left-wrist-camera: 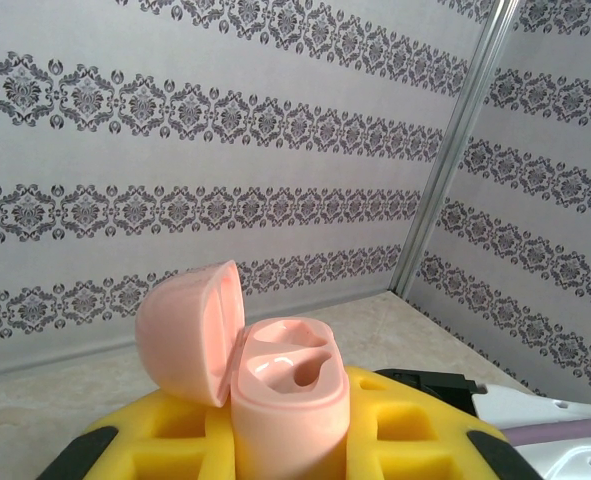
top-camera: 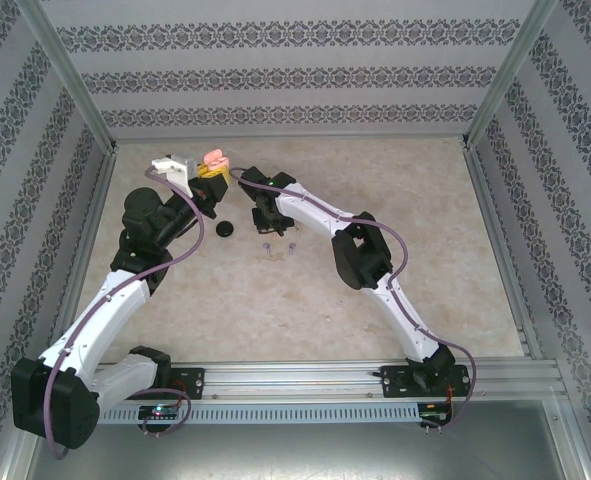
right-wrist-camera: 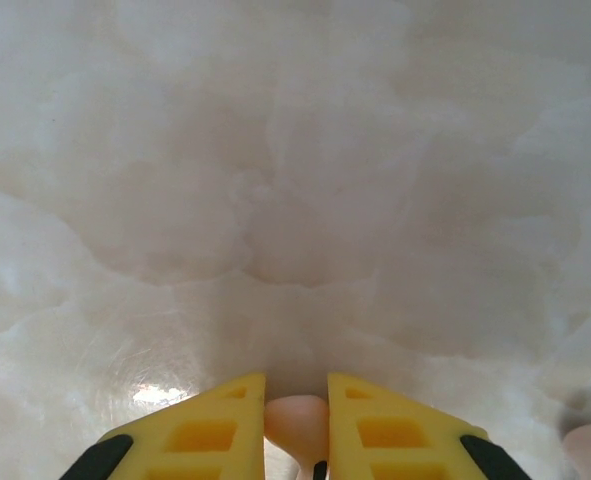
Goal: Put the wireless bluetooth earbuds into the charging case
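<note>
Holding the pink charging case point(left-wrist-camera: 290, 400) upright and off the worktop point(right-wrist-camera: 275, 200), the left claw point(left-wrist-camera: 290, 445) is clenched on the case's lower body. The hinged lid point(left-wrist-camera: 187, 330) is thrown back to one side, so both moulded wells point(left-wrist-camera: 275, 365) face up and look empty, presumably to give the other arm a steady, open target. In the overhead view the case sits near the back of the worktop, raised on the left arm.

Just beside it, the right claw point(right-wrist-camera: 295, 385) points down at the worktop with its yellow fingers point(right-wrist-camera: 215, 430) drawn in on either side of a pale pink earbud point(right-wrist-camera: 297, 418). The pads appear to touch it on both flanks, a grasp taken low on the surface, most likely ahead of lifting it towards the case. A second pale shape point(right-wrist-camera: 590, 440) at the lower right edge of that view may be its twin, though it is too cropped to tell.

Two purple earbuds point(top-camera: 265, 248) lie apart on the worktop between the arms, near a black disc point(top-camera: 225, 230). Neither claw is touching them.
</note>
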`<move>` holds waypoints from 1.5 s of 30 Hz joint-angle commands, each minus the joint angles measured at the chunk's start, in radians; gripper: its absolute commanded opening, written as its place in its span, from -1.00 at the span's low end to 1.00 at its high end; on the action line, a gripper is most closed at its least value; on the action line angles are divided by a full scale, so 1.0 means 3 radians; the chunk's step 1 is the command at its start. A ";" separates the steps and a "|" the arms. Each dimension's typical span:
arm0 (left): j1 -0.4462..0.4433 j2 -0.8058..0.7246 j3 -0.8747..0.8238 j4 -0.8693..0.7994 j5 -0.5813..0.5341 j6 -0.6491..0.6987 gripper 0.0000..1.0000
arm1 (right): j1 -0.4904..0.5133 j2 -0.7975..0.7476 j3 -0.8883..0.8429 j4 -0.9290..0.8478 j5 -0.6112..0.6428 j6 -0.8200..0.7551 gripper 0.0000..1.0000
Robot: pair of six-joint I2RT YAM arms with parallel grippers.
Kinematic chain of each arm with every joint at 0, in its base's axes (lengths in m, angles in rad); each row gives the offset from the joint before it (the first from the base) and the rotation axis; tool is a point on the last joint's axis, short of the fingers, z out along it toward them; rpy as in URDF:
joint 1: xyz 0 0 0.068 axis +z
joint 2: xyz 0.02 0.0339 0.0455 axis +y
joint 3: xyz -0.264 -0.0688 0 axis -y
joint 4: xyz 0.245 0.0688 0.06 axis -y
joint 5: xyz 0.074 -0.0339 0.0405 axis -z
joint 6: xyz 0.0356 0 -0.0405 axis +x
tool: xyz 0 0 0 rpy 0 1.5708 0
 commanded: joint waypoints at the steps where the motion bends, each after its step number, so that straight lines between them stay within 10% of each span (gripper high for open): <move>1: -0.0002 -0.0008 0.0002 0.0094 -0.0049 -0.0015 -1.00 | 0.0014 -0.0069 -0.0035 0.0090 -0.0028 -0.0011 -0.65; 17: -0.0009 0.0045 0.0161 -0.0154 0.0316 0.0280 -1.00 | -0.0265 -0.1304 -0.0882 0.0519 0.0081 -0.0122 -0.68; 45: -0.0795 0.0739 -0.0302 0.1277 0.0880 0.1141 -1.00 | -0.0233 -0.4170 -0.2781 0.1898 -0.0268 -0.1098 -0.64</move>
